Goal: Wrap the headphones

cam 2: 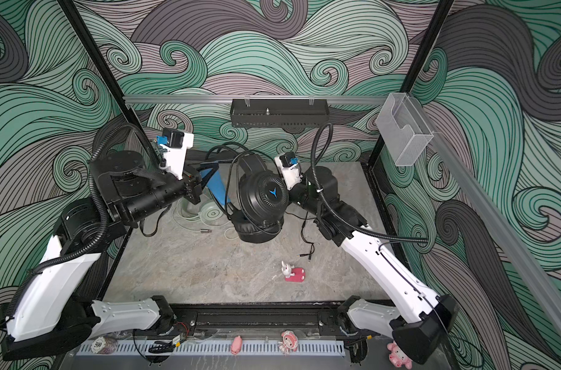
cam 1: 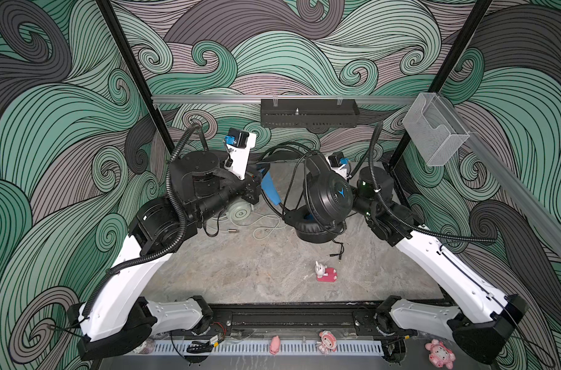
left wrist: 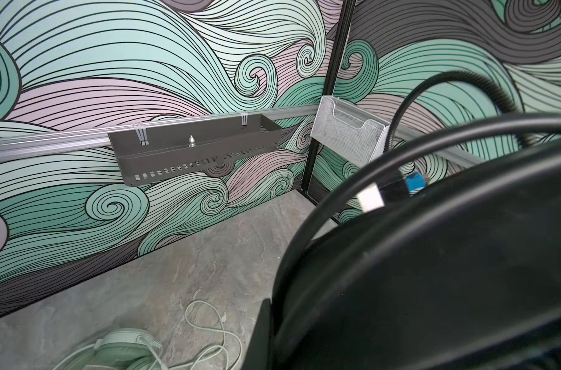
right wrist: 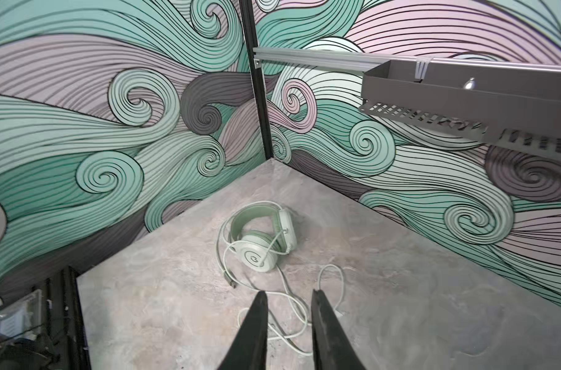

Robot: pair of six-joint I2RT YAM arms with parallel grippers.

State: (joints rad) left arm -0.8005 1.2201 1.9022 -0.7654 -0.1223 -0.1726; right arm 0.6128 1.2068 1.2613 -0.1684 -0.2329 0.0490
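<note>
The black headphones [cam 1: 329,195] [cam 2: 262,195] hang in the air between both arms, their blue inner headband [cam 1: 270,189] toward the left arm. My left gripper [cam 1: 262,171] [cam 2: 208,173] is shut on that headband. In the left wrist view the headset [left wrist: 433,272] fills the frame beside one finger [left wrist: 260,336]. Its black cable [cam 1: 285,150] loops over the top, and the plugs [cam 1: 335,255] lie on the table. My right gripper [right wrist: 288,292] is open and empty; both top views hide it behind the ear cup. The mint-green headphones [cam 1: 240,213] [right wrist: 260,253] lie on the table with their whitish cable [cam 1: 266,227] loose.
A pink toy with a small rabbit [cam 1: 325,272] stands on the table's front half. A black perforated tray [cam 1: 308,117] hangs on the back rail and a silver mesh holder [cam 1: 436,134] on the right rail. Small pink figures [cam 1: 327,341] line the front edge.
</note>
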